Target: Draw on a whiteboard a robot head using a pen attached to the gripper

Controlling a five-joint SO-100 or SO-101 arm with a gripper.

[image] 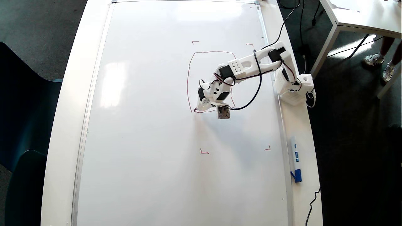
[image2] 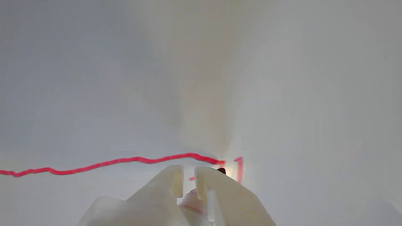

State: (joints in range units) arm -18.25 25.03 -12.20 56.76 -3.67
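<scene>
The whiteboard fills the table in the overhead view, and its glossy surface fills the wrist view. The robot head shows as a thin red wobbly outline with top, left side and part of the bottom visible; the arm covers its right part. My gripper sits at the outline's lower left corner. In the wrist view the gripper is shut on the pen, whose dark tip touches the board at the end of the red line.
Four small red corner marks frame the drawing area. A white marker with a blue cap lies on the table's right strip below the arm base. A smaller white table and someone's feet are at top right.
</scene>
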